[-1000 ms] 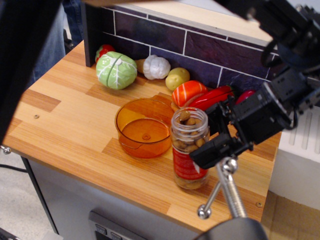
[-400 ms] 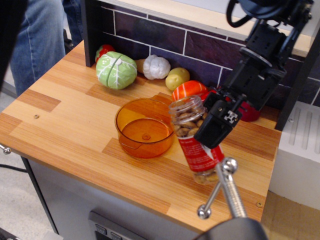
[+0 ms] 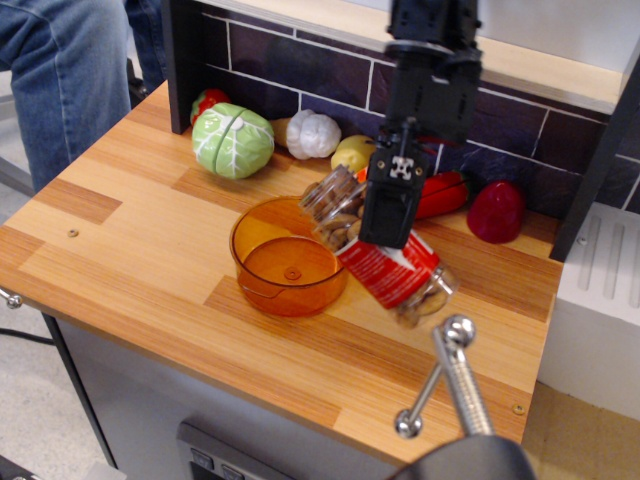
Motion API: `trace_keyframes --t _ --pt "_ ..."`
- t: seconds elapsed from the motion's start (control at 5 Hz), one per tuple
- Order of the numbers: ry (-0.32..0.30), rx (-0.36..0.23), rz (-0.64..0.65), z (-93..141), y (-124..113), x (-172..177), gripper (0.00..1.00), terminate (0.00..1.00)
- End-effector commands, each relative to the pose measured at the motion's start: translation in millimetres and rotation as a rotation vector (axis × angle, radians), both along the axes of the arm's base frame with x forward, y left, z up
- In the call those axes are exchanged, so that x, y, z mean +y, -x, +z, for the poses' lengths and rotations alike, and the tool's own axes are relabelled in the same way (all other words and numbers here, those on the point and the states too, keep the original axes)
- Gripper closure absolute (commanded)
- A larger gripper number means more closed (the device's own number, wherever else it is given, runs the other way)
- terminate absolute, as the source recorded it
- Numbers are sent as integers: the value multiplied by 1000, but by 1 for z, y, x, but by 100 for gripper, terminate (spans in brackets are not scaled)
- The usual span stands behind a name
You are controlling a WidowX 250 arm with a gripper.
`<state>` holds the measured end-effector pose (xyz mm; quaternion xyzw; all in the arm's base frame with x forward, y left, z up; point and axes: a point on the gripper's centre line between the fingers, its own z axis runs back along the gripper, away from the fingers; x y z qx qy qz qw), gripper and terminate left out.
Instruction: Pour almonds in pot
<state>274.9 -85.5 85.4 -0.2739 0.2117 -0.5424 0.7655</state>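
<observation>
A clear plastic jar [image 3: 385,255] with a red label holds brown almonds [image 3: 328,210]. My gripper [image 3: 388,215] is shut on the jar's middle and holds it lifted and tilted steeply to the left, its open mouth over the right rim of the pot. The round translucent orange pot [image 3: 288,256] stands on the wooden counter just left of the jar. It looks empty. The almonds sit in the jar's neck and at its bottom end.
Toy vegetables line the tiled back wall: a green cabbage [image 3: 232,140], white garlic [image 3: 313,134], a yellow piece [image 3: 353,154], a red pepper [image 3: 440,194] and a red egg-shaped toy [image 3: 497,211]. A metal tripod leg [image 3: 455,385] rises in the foreground. A person in jeans [image 3: 60,70] sits left.
The jar was lifted off the counter and tilted from upright to steeply leaning toward the pot. The arm swung from the right side to above the jar.
</observation>
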Motion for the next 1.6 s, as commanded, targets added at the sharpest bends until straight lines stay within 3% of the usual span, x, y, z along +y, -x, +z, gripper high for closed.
trace_keyframes --t 0.0,0.2,0.6,0.8,1.0,1.2,1.4 --pt "190 -31 33 24 -13 2 100 0" --pt "256 -53 11 24 -18 3 100 0" --pt "368 -99 191 29 -40 9 100 0" --pt "370 -147 251 24 -42 12 100 0" --pt "330 -226 380 19 -36 11 100 0" --pt "265 -362 608 18 -31 15 100 0" --pt "271 -422 657 19 -34 20 100 0"
